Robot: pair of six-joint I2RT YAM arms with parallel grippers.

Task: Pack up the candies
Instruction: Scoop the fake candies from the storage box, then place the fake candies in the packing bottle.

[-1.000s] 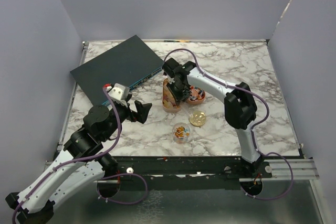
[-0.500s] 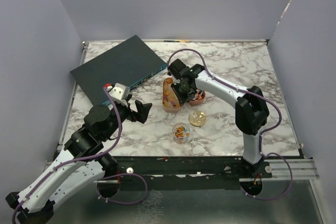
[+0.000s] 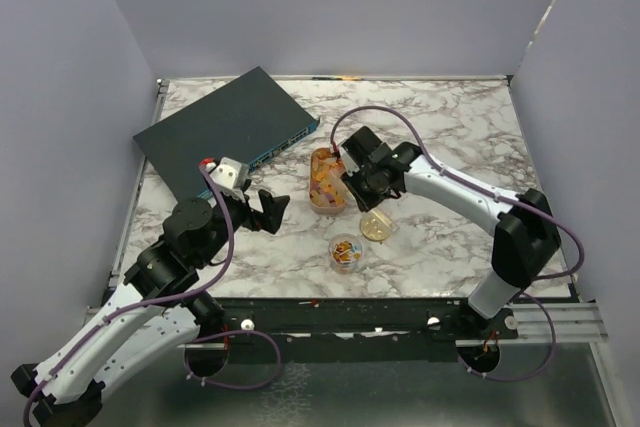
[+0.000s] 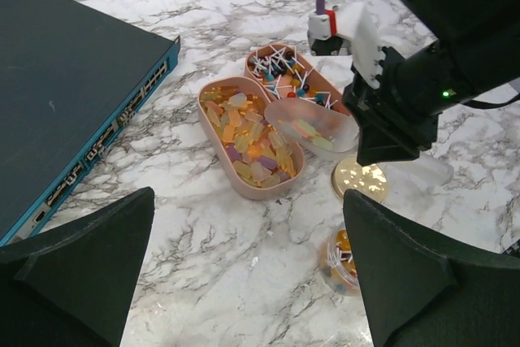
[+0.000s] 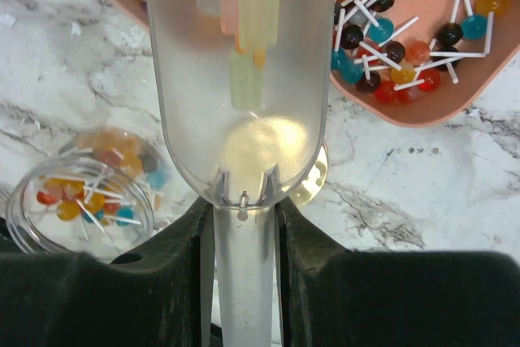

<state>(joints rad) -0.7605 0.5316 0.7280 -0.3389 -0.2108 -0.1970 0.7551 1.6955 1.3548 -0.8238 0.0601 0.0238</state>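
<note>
1. Step in hand, as judged: the few pale candies [image 5: 250, 14] in the clear scoop [image 5: 244, 79] are to be carried to the open jar [image 5: 77, 193] and tipped in.
2. The scoop is best kept level until its lip is over the jar mouth, then tilted slowly. The mouth looks narrower than the scoop, so spills onto the surface [image 3: 450, 127] are likely.
3. The right fingers [image 5: 162, 282] are closed narrowly on the scoop's handle.
4. The right arm is stretched low across the surface. The scoop is held above the gold lid [image 4: 359, 178], just beside 2 peach trays: the yellow-candy tray [image 4: 248, 190] and the lollipop tray [image 5: 422, 111]. The jar, already partly filled, stands near the lid.
5. The left fingers [image 4: 89, 258] are spread fully wide and nothing is held. The left arm is bent and hovers near the dark switch [image 3: 225, 127], apart from the jar.
</note>
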